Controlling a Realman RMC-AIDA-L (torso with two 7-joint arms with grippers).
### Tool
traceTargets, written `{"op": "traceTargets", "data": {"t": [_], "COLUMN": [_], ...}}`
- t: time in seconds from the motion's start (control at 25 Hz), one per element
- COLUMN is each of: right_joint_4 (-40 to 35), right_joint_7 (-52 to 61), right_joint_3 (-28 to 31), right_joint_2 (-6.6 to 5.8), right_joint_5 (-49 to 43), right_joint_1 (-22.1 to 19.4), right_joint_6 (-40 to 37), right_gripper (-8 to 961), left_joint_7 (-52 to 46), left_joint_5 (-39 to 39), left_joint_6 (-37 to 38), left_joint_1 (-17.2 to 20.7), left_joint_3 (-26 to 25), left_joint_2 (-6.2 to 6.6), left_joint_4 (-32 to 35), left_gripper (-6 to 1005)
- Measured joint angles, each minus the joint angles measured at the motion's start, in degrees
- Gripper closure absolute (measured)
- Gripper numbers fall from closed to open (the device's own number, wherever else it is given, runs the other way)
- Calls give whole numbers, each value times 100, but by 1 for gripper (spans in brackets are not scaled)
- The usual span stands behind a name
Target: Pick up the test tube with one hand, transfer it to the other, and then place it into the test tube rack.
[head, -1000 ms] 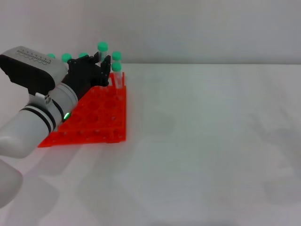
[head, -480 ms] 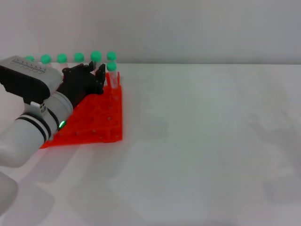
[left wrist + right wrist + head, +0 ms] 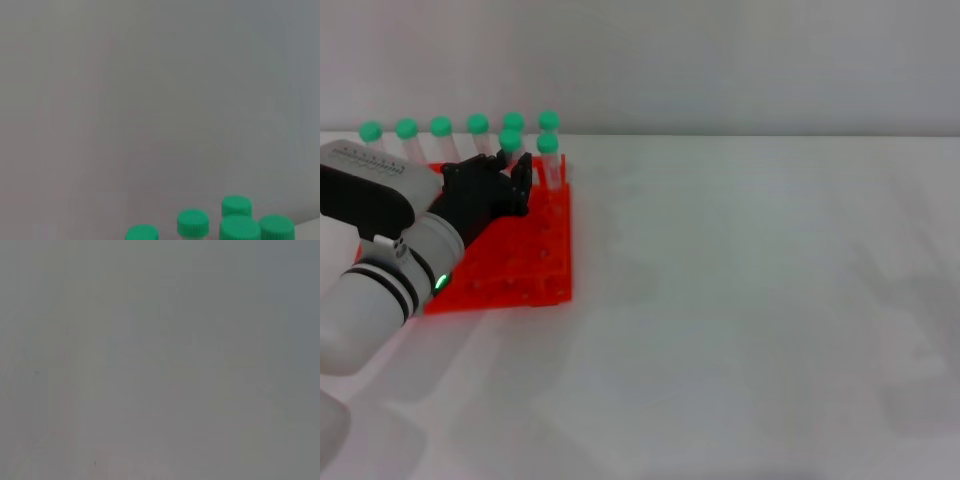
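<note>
Though the left hand [image 3: 510, 172] has drawn back toward you over the last second, you can take the placing step as most likely not done yet. A second ago it was pressed up against the far end of the rack with a capped tube rising from its fingers; now it sits lower and nearer, still over the far end of the orange rack [image 3: 535, 275], and the whole back row of green caps stands clear behind it. Its fingers look nearly closed with a tube between them, though the dark hand hides part of the gap, so treat that as a reading, not a certainty. The test tube [image 3: 511, 140] you were moving is, I judge, the one still held at the fingertips, one row nearer than the back row; beside it stands another capped tube [image 3: 548, 147], and the two look alike. The rack also seems to have slid a little to your left on the table [image 3: 770, 300], so check its seating.

Only the head view shows the hand and rack. The left wrist view gives you just green caps [image 3: 240, 231] against the wall. The right wrist view shows blank grey only; the right hand is nowhere in view.
</note>
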Motion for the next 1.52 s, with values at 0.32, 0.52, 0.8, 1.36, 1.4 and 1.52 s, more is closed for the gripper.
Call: {"op": "traceTargets", "data": {"t": [0.32, 0.52, 0.8, 1.36, 1.4, 1.52], "right_joint_4": [10, 14, 14, 24, 25, 48], "right_joint_7": [34, 36, 43, -5, -10, -130], "right_joint_3": [0, 0, 0, 401, 421, 449], "right_joint_2": [3, 4, -5, -6, -5, -2], "right_joint_5": [0, 0, 0, 0, 0, 0], "right_joint_1": [-56, -91, -118, -92, -89, -44], "right_joint_6": [16, 41, 79, 44, 36, -66], "right_gripper": [78, 78, 78, 78, 78, 78], "left_joint_7": [-20, -31, -41, -423, -496, -750], "left_joint_5": [-68, -177, -178, -1740, -1952, -2617], "left_joint_6": [-2, -25, -72, -3230, -3380, -3505], "left_joint_1": [126, 168, 424, 2576, 2647, 2707], "left_joint_3": [-14, -14, 11, 24, 14, 15], "left_joint_2": [-15, -17, -17, -35, -35, -35], "left_joint_4": [-9, -45, -172, -139, -29, 360], "left_gripper": [731, 730, 531, 240, 240, 239]}}
